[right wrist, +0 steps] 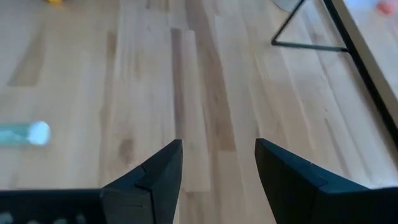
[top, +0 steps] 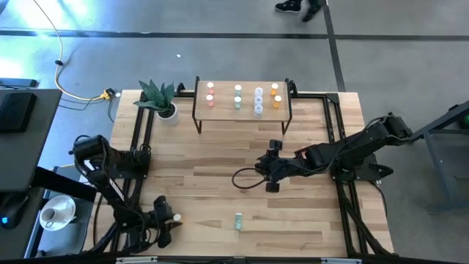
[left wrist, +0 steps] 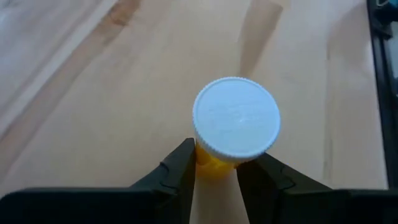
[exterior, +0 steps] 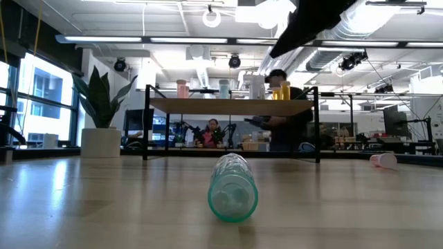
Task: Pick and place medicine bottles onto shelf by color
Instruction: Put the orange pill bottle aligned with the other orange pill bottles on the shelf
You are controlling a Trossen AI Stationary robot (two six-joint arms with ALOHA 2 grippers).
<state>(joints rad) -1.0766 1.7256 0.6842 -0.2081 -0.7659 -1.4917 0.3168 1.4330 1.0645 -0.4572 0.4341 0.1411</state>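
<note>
My left gripper (top: 170, 218) is at the table's near left, shut on an orange medicine bottle with a white cap (left wrist: 236, 117). A green bottle (top: 238, 221) lies on its side near the front edge, its cap toward the table's far edge (exterior: 233, 188). The shelf (top: 242, 111) stands at the far middle on black legs. On it stand pink (top: 210, 92), green (top: 238, 96), clear (top: 259, 100) and orange (top: 275, 95) bottles in groups. My right gripper (top: 271, 176) hangs open above the table's middle, with nothing between its fingers (right wrist: 217, 171). My left gripper pinches the orange bottle's body (left wrist: 214, 163) just under the white cap, between its two fingers (left wrist: 180, 169). The fingers slant down at it from the table's left. The cap's flat top faces the wrist camera. The cap and fingers hide the bottle's base.
A potted plant (top: 163, 99) stands at the far left beside the shelf. A pink bottle (exterior: 383, 160) lies on the table far to the right in the low view. Black frame rails (top: 139, 139) run along both table sides. Bare wood lies between the shelf and the green bottle.
</note>
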